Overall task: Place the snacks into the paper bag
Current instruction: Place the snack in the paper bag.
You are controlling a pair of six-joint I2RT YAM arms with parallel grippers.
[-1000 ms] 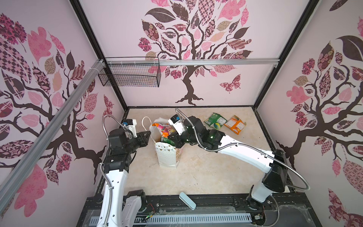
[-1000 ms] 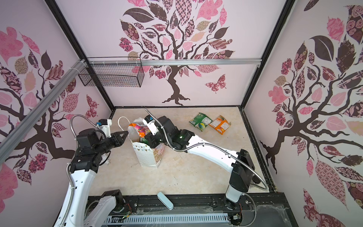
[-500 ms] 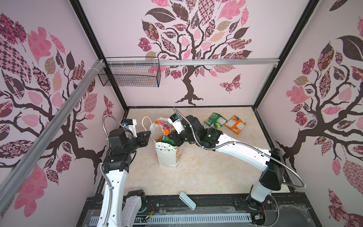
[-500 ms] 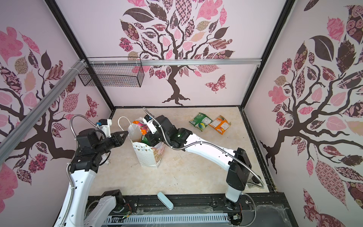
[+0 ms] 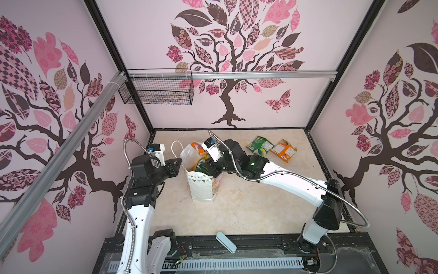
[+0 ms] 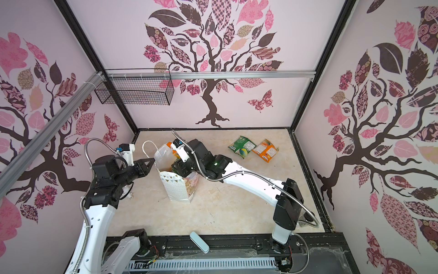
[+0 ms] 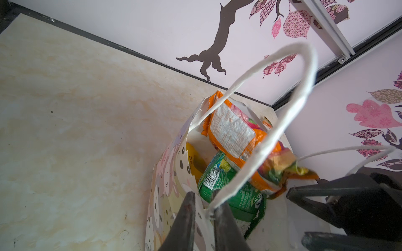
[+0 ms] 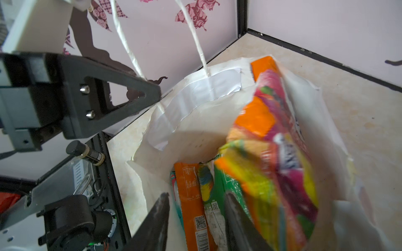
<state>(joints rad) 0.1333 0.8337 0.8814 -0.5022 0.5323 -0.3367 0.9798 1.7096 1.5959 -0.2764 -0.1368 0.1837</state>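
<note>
My left tool (image 7: 202, 202), in from nine o'clock, grips the dotted white paper bag (image 5: 201, 192) by its rim; my right tool (image 8: 198, 204), arm stretched from four o'clock, gapes over the crinkly orange snack packet (image 8: 269, 147) inside.

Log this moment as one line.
left hand: pinching paper bag rim | right hand: open over bag mouth | outside: green packet, orange packet

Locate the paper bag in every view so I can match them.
Top view: paper bag upright, left of centre, between the arms.
Top view: paper bag same spot, further left.
Left wrist: paper bag, rim pinched by left gripper.
Right wrist: paper bag fills the frame, mouth open.
Shared landmark: white cord handle.
</note>
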